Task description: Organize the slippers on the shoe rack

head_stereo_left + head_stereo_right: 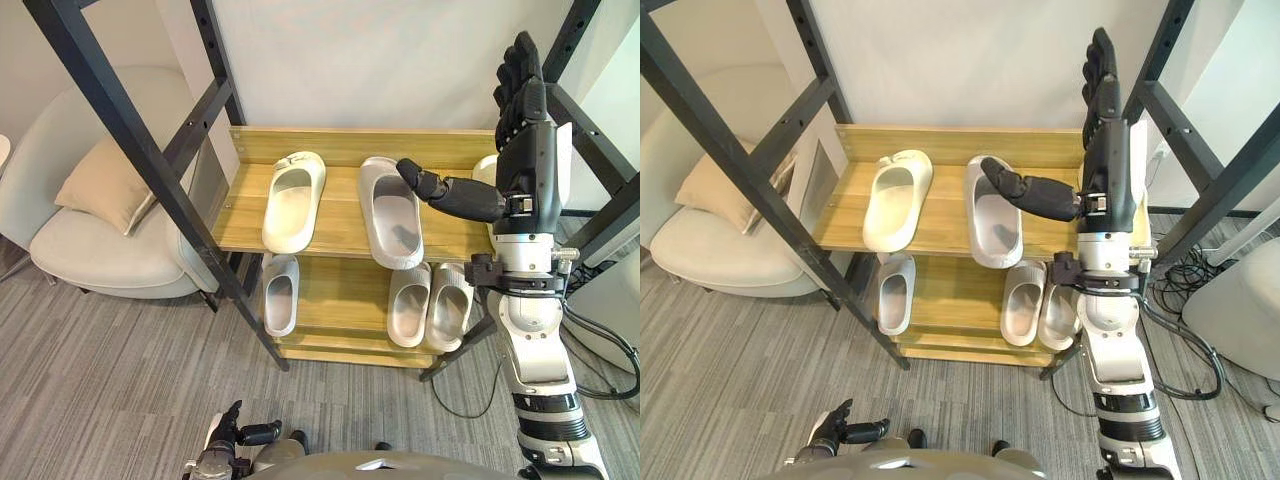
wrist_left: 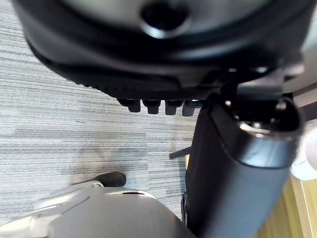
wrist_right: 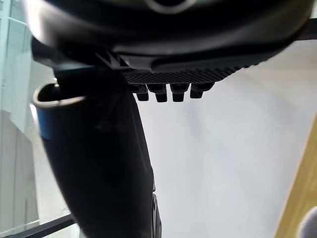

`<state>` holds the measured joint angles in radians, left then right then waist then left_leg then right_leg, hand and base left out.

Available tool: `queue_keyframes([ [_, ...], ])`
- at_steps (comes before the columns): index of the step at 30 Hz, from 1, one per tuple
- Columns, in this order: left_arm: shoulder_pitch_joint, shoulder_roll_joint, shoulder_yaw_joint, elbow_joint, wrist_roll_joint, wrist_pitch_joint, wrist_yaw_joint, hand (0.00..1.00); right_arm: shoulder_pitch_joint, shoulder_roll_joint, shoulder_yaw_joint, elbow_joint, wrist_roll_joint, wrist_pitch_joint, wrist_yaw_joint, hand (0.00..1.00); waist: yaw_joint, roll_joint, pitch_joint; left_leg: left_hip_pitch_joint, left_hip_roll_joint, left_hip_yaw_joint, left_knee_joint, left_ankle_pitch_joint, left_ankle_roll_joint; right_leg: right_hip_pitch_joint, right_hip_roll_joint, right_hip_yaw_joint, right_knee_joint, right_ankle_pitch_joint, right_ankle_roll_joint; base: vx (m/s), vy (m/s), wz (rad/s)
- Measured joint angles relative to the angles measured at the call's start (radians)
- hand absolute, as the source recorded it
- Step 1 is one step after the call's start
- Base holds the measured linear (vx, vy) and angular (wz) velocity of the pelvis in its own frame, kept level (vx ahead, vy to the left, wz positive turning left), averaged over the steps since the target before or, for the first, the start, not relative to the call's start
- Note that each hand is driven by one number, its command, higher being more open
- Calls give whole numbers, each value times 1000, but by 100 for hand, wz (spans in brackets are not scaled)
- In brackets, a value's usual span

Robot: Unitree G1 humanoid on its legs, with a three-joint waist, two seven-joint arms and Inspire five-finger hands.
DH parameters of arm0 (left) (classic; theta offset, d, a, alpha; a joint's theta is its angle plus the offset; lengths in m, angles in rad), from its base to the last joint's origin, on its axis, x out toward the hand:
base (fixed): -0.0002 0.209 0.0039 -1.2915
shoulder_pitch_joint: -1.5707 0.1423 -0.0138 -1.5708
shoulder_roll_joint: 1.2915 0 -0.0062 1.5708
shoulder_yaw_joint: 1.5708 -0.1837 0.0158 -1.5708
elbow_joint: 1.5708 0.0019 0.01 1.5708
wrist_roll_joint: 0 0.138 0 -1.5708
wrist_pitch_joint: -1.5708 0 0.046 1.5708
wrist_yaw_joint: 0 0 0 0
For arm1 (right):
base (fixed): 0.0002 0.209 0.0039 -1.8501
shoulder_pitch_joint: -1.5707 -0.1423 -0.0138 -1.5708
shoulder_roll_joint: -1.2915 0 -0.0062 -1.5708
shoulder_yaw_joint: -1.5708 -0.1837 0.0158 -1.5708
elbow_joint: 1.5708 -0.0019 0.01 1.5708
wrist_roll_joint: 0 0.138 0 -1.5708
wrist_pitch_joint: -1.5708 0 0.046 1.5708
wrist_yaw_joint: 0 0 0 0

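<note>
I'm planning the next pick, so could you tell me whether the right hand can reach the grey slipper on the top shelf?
Probably yes: the right hand is open above the grey slipper, thumb over it, with nothing between them.

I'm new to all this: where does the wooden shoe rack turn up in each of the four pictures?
Left eye view: shoe rack in the centre.
Right eye view: shoe rack central again, slightly further left.
Left wrist view: a strip of its wood beside the left hand thumb.
Right wrist view: a wood strip at the edge, opposite the right hand thumb.
Shared landmark: the long grey slipper on the top shelf, in both eye views.
</note>
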<state>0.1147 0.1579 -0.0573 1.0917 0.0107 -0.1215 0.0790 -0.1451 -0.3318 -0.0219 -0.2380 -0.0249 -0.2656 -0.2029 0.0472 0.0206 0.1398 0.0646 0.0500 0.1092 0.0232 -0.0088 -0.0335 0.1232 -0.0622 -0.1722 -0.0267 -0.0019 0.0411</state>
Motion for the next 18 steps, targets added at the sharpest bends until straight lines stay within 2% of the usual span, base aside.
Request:
queue_keyframes([
  [6,0,1,0,-5,0,-2,-5,100,-3,-40,3,141,-51,49,-3,100,3,-3,2,-12,-9,-19,-1,1,1,0,-5,-19,-11,0,4,12,6,8],
  [16,2,4,1,-9,0,-2,-14,100,-15,-74,17,235,-75,70,-3,100,2,-9,7,-17,-13,-33,-5,0,2,0,-6,-23,-23,1,7,0,0,0],
  [17,2,5,1,-9,0,-2,-14,100,-18,-77,23,237,-78,72,-3,0,3,-10,8,-18,-13,-34,-6,0,2,-1,-7,-24,-25,1,7,0,0,0],
  [18,2,5,3,-9,0,-5,-15,100,-22,-78,27,239,-93,74,-3,0,3,-13,9,-19,-14,-34,-7,0,2,-1,-7,-25,-26,1,7,0,0,0],
])
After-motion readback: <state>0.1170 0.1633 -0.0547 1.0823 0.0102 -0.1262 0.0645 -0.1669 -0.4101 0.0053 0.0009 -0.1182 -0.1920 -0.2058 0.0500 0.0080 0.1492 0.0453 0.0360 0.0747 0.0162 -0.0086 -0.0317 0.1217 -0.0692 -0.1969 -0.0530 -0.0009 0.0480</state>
